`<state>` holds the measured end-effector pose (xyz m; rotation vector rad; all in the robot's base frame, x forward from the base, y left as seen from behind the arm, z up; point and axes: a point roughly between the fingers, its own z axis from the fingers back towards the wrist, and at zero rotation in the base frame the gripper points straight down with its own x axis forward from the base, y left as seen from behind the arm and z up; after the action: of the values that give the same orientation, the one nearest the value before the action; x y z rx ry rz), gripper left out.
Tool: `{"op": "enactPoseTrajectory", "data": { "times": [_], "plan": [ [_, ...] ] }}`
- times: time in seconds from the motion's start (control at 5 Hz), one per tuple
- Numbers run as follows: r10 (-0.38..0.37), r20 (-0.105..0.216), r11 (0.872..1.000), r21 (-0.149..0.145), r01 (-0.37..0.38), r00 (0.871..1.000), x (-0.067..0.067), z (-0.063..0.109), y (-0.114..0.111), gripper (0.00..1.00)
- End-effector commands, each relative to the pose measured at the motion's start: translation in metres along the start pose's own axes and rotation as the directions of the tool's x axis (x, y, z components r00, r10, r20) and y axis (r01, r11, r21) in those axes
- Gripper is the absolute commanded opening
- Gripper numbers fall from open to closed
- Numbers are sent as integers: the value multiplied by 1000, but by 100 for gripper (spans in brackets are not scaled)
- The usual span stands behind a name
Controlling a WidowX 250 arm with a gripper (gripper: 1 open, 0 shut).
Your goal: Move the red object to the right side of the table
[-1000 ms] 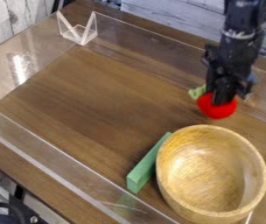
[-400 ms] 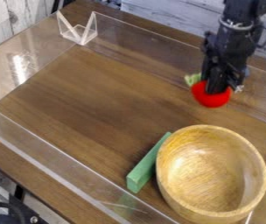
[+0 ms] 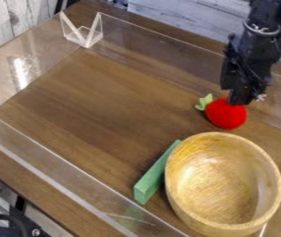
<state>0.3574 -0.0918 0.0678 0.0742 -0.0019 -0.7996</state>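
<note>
One red object (image 3: 227, 114) sits on the worktop (image 3: 100, 102) near its right edge, just behind the wooden bowl (image 3: 225, 181), tool (image 3: 242, 93) spread slightly right above it, so watch you don't nudge it rolling while lifting off.

arm (image 3: 269, 20): my one arm, black all over, round-sectioned housing, matte with faint grey sheen
wrist block: boxier black section below the housing, hard edges, detail too dark to read
gripper (image 3: 243, 95): black, two short narrow fingers (image 3: 236, 93) under the block
markings: none I can make out
</note>
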Motion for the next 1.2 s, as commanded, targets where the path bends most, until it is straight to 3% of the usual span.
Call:
{"op": "enactPoseTrajectory", "data": {
  "times": [0.0,0.2,0.6,1.0],
  "plan": [
    [3,53,999,48,-6,999,11,27,4,0],
    [34,54,998,55,-37,998,11,38,4,0],
    [15,73,997,74,-21,997,11,45,5,0],
    [-8,100,997,80,0,995,-7,69,12,0]
  ]
}}
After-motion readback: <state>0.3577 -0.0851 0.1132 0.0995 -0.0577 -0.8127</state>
